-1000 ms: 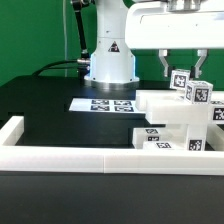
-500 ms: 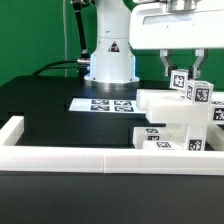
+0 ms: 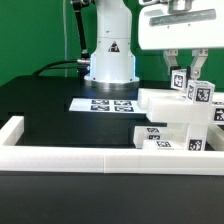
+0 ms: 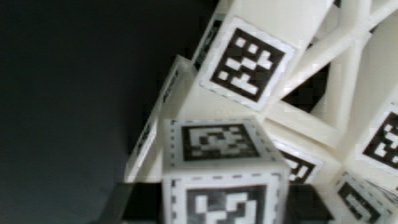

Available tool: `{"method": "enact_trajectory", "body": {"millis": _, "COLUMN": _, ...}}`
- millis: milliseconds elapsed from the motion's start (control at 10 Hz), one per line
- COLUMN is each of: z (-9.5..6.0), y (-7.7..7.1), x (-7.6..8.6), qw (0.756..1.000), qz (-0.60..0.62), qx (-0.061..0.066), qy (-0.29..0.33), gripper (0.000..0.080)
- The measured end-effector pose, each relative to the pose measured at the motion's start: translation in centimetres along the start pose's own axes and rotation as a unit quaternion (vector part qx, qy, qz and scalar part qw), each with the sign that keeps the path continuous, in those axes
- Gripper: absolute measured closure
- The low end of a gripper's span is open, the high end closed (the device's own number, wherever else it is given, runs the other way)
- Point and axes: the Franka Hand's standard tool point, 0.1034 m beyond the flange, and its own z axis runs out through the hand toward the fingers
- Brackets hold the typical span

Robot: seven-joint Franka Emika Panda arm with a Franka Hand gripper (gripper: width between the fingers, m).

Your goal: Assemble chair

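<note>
Up at the exterior view's right, the gripper [image 3: 183, 62] hangs over the chair [image 3: 180, 122], its two light grey fingers [image 3: 169, 63] pointing down on either side of a small tagged block [image 3: 181, 80] at the top of the stack; whether the fingertips press that block or merely flank it I cannot tell, since the gap is too fine to read at this size; the jaws stand narrowly apart, about the width of the block.

The chair is a blocky white cluster resting on the black table [image 3: 50, 110], pushed against the low white rail [image 3: 70, 156] that runs across the front and turns back along the exterior view's left; a thick bar juts toward the exterior view's left from its middle, and black-and-white tags show on several faces; the marker board [image 3: 105, 104] lies flat on the table behind it, just in front of the arm's white base [image 3: 110, 60], near but apart from the chair.

From the wrist view, tagged white posts [image 4: 249, 60] fill the frame very close, angled against the dark table; the fingertips are not clear there.
</note>
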Motion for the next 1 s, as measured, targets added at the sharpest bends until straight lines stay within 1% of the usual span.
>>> {"method": "enact_trajectory", "body": {"millis": 400, "z": 0.04, "y": -0.06, "x": -0.23, "qw": 0.993, "qz": 0.12, "qx": 0.001, "qy": -0.002, "gripper": 0.0514}}
{"method": "enact_trajectory", "body": {"millis": 500, "z": 0.04, "y": -0.07, "x": -0.27, "qw": 0.992, "qz": 0.129, "qx": 0.001, "qy": -0.003, "gripper": 0.0514}}
{"method": "enact_trajectory", "body": {"millis": 800, "z": 0.03, "y": -0.21, "x": -0.59, "qw": 0.969, "qz": 0.248, "qx": 0.003, "qy": -0.009, "gripper": 0.0514}}
{"method": "enact_trajectory", "body": {"millis": 1000, "z": 0.03, "y": -0.27, "x": -0.76, "qw": 0.958, "qz": 0.287, "qx": 0.003, "qy": -0.012, "gripper": 0.0505}}
